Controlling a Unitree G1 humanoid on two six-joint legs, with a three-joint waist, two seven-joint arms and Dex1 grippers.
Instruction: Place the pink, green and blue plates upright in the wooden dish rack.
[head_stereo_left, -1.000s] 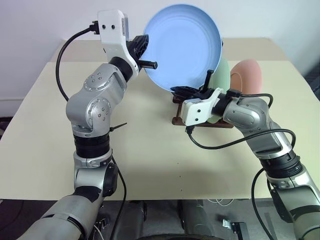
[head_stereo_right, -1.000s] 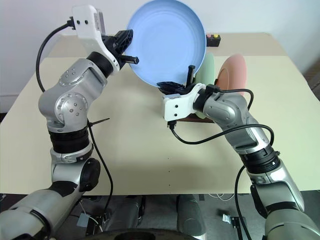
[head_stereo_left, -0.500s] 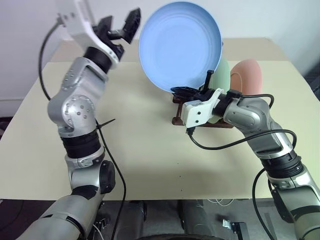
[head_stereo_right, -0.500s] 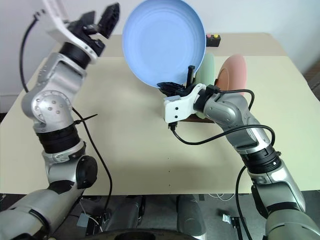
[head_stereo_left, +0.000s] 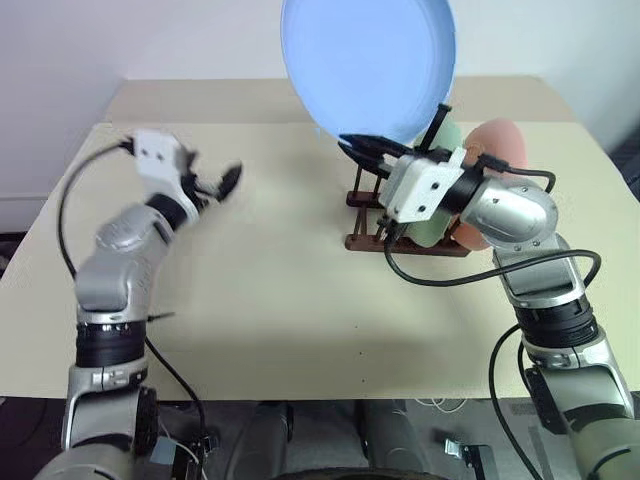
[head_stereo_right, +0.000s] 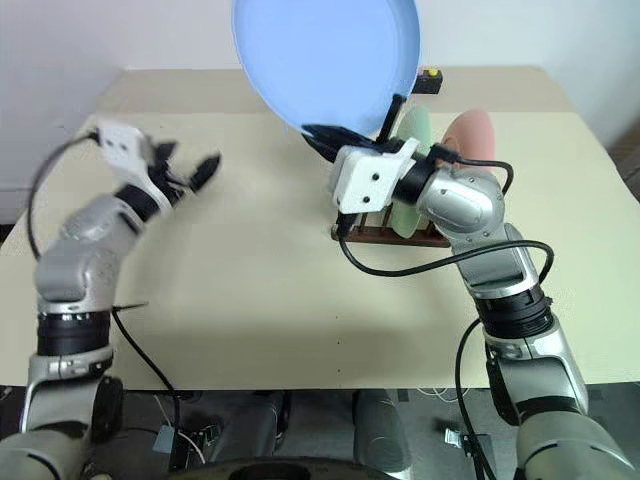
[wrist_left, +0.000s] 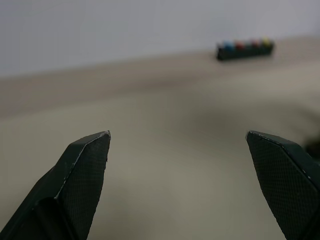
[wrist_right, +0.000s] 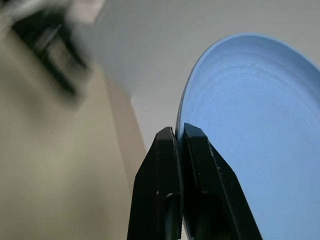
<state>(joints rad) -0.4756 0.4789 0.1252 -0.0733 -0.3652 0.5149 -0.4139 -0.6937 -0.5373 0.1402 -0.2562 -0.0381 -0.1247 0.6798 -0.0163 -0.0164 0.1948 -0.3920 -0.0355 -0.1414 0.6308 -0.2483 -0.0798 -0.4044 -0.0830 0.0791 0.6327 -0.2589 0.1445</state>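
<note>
Pinching the lower rim of the blue plate, the right claw is clamped tight and carries the plate high, its face nearly upright, above the wooden dish rack. The rack lies directly below and just behind that claw, with the green plate and pink plate already standing in its farther slots, so the near slot looks free. Out to the side, the left claw gapes wide and empty over the counter, well apart from the rack.
</note>
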